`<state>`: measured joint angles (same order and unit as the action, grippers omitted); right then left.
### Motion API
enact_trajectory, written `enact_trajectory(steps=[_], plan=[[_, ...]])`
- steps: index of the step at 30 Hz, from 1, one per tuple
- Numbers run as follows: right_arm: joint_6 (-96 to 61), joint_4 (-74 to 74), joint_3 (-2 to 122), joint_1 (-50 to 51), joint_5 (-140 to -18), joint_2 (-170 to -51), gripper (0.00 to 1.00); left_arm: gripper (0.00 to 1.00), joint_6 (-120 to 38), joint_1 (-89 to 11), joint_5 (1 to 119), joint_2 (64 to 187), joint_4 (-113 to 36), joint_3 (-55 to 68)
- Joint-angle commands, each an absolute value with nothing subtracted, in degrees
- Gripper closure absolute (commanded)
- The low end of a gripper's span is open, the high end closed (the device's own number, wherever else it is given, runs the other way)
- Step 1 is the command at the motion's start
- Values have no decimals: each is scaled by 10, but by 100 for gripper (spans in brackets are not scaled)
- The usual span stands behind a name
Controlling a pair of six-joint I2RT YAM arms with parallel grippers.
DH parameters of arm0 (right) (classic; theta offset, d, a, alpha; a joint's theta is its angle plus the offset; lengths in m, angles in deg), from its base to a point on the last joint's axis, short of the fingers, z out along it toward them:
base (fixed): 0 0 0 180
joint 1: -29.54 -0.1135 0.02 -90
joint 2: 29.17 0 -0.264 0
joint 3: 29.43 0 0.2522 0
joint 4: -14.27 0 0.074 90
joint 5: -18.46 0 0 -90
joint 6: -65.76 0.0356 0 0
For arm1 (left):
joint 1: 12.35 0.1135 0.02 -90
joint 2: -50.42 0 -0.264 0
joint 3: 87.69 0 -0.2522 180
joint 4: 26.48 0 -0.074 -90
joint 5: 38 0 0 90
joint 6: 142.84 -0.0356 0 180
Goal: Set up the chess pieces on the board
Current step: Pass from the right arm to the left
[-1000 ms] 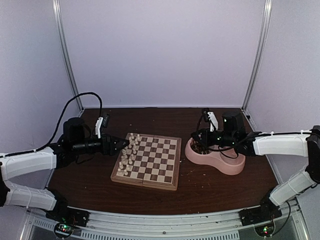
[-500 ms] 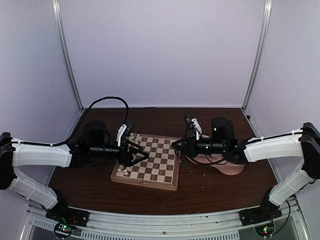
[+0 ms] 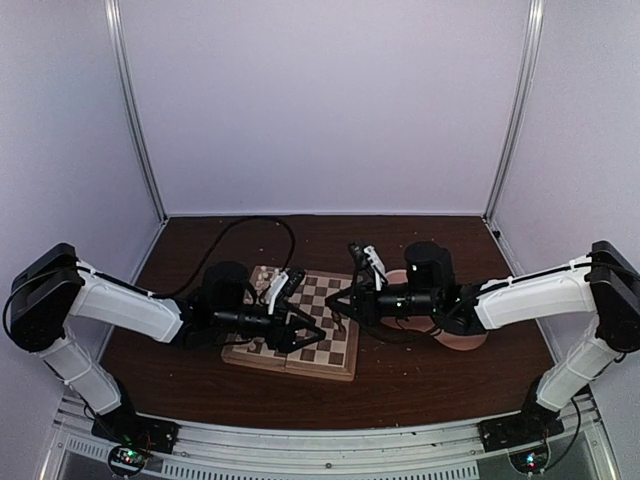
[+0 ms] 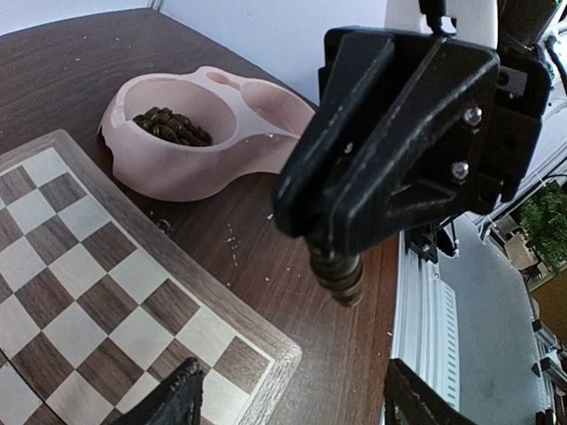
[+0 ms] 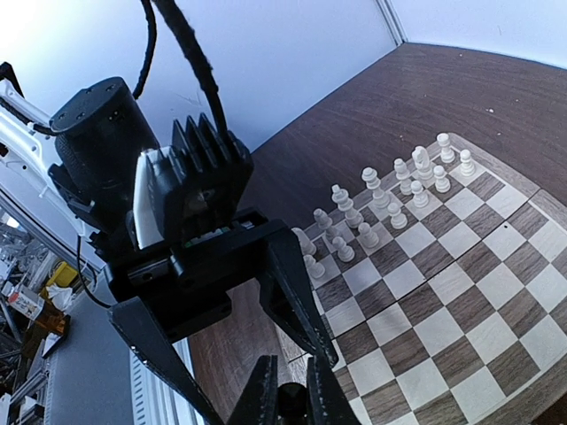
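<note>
moved: since a second ago both arms have been swinging in toward the middle. your left gripper (image 3: 310,340) is coming off the board's left edge and your right gripper (image 3: 333,307) is coming away from the pink double bowl (image 4: 177,173). they are now facing each other tip to tip.
board: the square wooden chessboard with light and dark brown checkered squares (image 3: 320,368) is lying flat on the dark brown wooden table (image 3: 420,380), between the arms, with the bowl just beside its right edge.
cream set: the cream carved wooden pieces (image 5: 390,199) are standing upright in two rows along the board's left side.
dark set: more dark brown pieces (image 4: 173,128) are lying heaped in one compartment of the bowl. none is showing on the squares in view.
right gripper: it is pinching a dark brown carved wooden chess piece (image 4: 341,276) at its fingertips, and the piece is sticking out below them, over the board.
left gripper: its jaws are standing wide apart with nothing between them, aimed at the held piece.
step: you are probably passing one dark piece across in mid-air for a better hold.
next: you will be needing to line the open jaws up on the exposed end of the piece and close them before the right gripper lets go. the piece then probably belongs upright on the board's right-hand rows.
</note>
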<state>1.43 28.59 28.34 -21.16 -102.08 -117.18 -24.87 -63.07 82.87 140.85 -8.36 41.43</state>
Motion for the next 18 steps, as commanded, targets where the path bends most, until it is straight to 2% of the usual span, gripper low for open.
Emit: enact_trajectory(steps=[1, 7, 11, 18], plan=[[15, 312, 299, -224, -1032, -1184, 90, 32, -241, -639, 818, 1421, 2, 401], [22, 330, 296, -232, -1033, -1185, 90, 38, -221, -644, 804, 1430, 118, 439], [26, 342, 293, -234, -1035, -1185, 90, 41, -214, -646, 809, 1439, 124, 434], [28, 346, 292, -237, -1035, -1185, 90, 52, -208, -652, 817, 1448, 125, 427]])
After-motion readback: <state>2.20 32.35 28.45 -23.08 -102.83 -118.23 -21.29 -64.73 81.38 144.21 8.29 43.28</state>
